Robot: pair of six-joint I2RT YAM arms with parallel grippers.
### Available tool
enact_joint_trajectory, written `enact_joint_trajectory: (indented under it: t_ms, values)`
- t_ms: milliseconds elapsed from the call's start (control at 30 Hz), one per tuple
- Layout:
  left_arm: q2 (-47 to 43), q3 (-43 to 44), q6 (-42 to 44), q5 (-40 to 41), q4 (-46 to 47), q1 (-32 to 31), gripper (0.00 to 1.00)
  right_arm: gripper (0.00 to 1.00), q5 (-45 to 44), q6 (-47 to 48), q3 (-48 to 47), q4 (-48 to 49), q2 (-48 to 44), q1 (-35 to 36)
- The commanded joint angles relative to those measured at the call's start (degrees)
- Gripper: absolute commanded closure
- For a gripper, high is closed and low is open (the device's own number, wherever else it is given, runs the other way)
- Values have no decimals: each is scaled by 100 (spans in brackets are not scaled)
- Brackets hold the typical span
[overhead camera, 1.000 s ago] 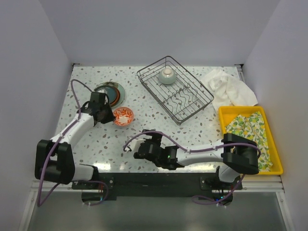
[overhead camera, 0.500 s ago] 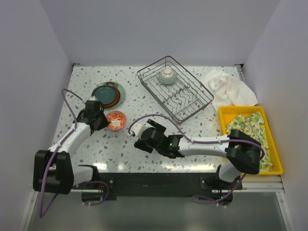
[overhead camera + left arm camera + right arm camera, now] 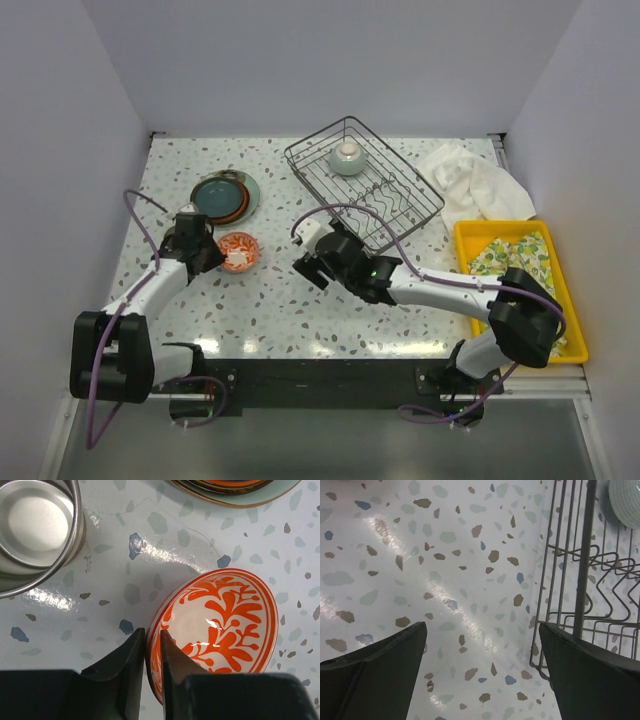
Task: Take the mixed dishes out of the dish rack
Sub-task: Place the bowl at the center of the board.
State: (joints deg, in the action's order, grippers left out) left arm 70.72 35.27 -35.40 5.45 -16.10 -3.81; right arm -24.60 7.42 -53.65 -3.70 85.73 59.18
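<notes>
The left end effector (image 3: 152, 640) is sitting right on the near-left edge of the red-patterned bowl (image 3: 220, 625). One finger is inside the rim and the other outside, with only a narrow slot between them. Whether they are actually clamping the rim or just straddling it, I cannot tell.

From the top view, that bowl (image 3: 238, 251) is resting on the speckled surface (image 3: 300, 310) at centre-left. It is just near of the stack of plates (image 3: 224, 197), which has a teal one on top. The left wrist view is also catching a shiny cup (image 3: 32, 525), standing upright on the surface beside the bowl and apart from it.

Over to the right end effector (image 3: 310, 255): its fingers (image 3: 375, 665) are spread as wide as they go and are holding nothing. It is hovering over bare surface just off the near-left side of the dish rack (image 3: 363, 197).

The rack is lying at an angle in the far middle of the surface. A pale green bowl (image 3: 347, 158) is sitting upside down in its far end. The wavy dividers toward the near end are holding no plates. The right wrist view is showing the rack's wire wall (image 3: 585, 580) on its right side, and a sliver of that pale green bowl (image 3: 625, 495) in the top corner.

Far right, a white cloth (image 3: 475, 183) is lying crumpled. Near of it, a yellow tray (image 3: 572, 340) is holding a lemon-print cloth (image 3: 515, 265).
</notes>
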Motion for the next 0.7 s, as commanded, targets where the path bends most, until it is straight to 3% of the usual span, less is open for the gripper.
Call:
enact_joint_trajectory:
  t_ms: [0,333,667]
  values:
    - [65,7,50,-281,397,39,73,2,148,198,-444,-43,-233,-424]
    - [-383,418,375,-519,-279,39,52,2,429,927,-1489,-78,232,-1487]
    - [-1542,1070,569,-501,-1088,39,31,2,676,1192,-2668,45,1041,-2481]
